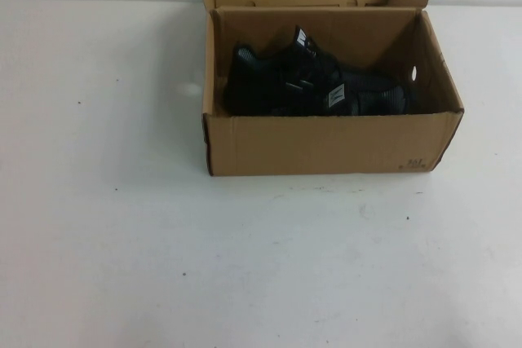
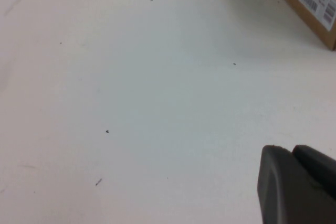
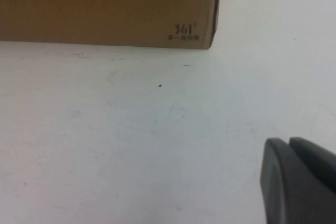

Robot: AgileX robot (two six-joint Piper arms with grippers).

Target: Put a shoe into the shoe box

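black knit sneaker (image 1: 318, 87) with silver-white dashes lies inside the open brown corrugated cardboard shoe box (image 1: 326, 144) on the white table (image 1: 122, 242). left gripper (image 2: 299, 182) and right gripper (image 3: 299, 179) hover over bare tabletop, both apparently closed and empty.

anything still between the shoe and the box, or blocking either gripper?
Nothing visible. Black shoes already lie inside the open shoe box. The left gripper and right gripper sit over bare table, outside the high view, holding nothing.
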